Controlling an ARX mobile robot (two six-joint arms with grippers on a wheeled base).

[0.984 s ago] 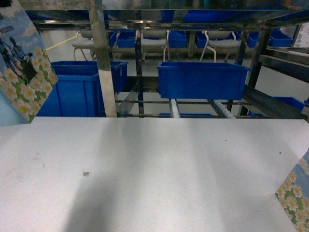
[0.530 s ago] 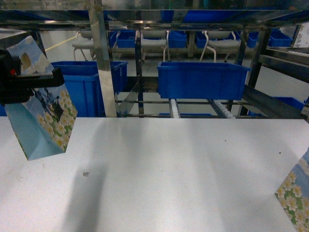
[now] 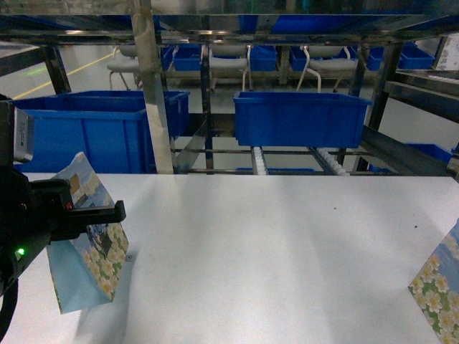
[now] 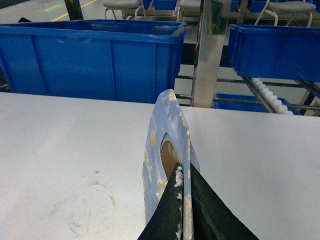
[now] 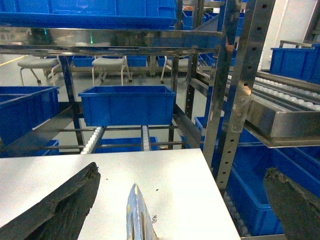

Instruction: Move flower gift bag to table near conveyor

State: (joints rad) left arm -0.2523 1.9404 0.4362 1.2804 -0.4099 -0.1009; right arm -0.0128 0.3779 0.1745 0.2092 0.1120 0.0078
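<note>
The left gripper (image 4: pixel 183 210) pinches the top edge of the small daisy-printed, pale-blue-sided flower gift bag (image 3: pixel 90 247), which hangs directly beneath it, bottom nearly on the matte white table (image 3: pixel 287 244); right gripper's jaws spread

The flower gift bag (image 3: pixel 90 247) sits at the table's (image 3: pixel 272 244) left edge. The conveyor (image 3: pixel 330 161) with its bins (image 3: pixel 301 118) runs right behind the table, and a second bag (image 3: pixel 439 290) is at the far right.

Wide matte white tabletop (image 3: pixel 287 244), faintly scuffed; tiny dark mark (image 3: pixel 334 208) toward far edge; daisy-printed paper bag (image 3: pixel 439 287) at right edge.
</note>
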